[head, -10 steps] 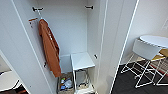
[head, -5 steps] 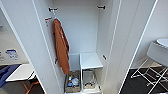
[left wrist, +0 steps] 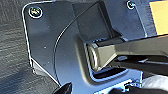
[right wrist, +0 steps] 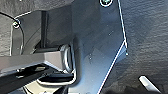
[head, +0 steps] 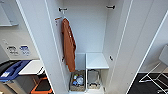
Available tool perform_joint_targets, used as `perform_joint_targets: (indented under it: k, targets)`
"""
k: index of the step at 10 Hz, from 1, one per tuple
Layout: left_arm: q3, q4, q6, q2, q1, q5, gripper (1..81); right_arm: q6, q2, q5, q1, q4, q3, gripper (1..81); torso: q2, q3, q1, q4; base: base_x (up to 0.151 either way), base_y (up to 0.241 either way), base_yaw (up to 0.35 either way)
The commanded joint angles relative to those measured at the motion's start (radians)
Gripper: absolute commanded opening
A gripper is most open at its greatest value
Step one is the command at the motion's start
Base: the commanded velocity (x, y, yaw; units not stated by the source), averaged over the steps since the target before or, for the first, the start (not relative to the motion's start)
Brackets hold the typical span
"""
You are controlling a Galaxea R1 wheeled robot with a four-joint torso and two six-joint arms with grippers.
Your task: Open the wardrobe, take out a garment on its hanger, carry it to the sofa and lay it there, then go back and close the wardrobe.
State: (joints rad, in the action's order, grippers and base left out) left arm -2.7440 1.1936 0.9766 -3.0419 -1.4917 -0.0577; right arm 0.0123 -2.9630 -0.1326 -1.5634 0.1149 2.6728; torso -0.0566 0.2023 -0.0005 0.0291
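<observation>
The wardrobe [head: 120, 45] stands open ahead in the head view, both white doors swung wide and its white interior in full sight. An orange jacket [head: 69, 45] hangs at the left side of the interior, from a hook high on the inner side wall, its hem reaching down toward the lower compartments. Below it a small white shelf [head: 97, 61] divides the bottom, with a woven basket [head: 77, 81] of small items under the jacket and a second container [head: 93, 78] beside it under the shelf. To the left of the wardrobe a white desk [head: 31, 67] sits against the wall, with a blue object [head: 11, 71] near it; a white wire-framed chair [head: 157, 72] stands to the right on dark floor. Neither claw can be placed relative to the wardrobe, but both are open.
</observation>
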Motion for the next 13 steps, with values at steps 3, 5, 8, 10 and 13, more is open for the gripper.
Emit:
perform_joint_targets:
  k: [3, 5, 8, 10, 13]
  targets:
    - [0.000, -0.001, 0.001, 0.003, 0.028, 0.041, 81.1, 0.000, 0.003, 0.060, 0.021, 0.000, 0.002, 81.1, 0.000, 0.000, 0.001, 0.000, 0.000, 0.000, 0.000]
    - [0.000, -0.009, 0.013, 0.011, 0.029, 0.035, 81.1, 0.001, 0.000, 0.062, 0.024, 0.000, 0.004, 81.1, 0.000, 0.000, 0.001, 0.000, 0.000, 0.000, 0.000]
    - [0.000, -0.097, 0.033, 0.007, 0.023, 0.121, 81.1, 0.001, -0.009, 0.062, 0.032, 0.000, 0.004, 81.1, 0.000, 0.000, 0.001, 0.000, 0.000, 0.000, 0.000]
    - [0.000, -0.181, -0.018, 0.003, 0.011, 0.160, 81.1, 0.003, -0.014, 0.064, 0.032, -0.001, 0.004, 81.1, 0.000, 0.000, 0.001, 0.000, 0.000, 0.000, 0.000]
    - [-0.002, -0.634, -0.576, -0.014, 0.009, 0.170, 81.1, 0.005, -0.017, 0.065, 0.030, -0.001, 0.005, 81.1, 0.000, 0.000, 0.001, 0.000, 0.000, 0.000, 0.000]
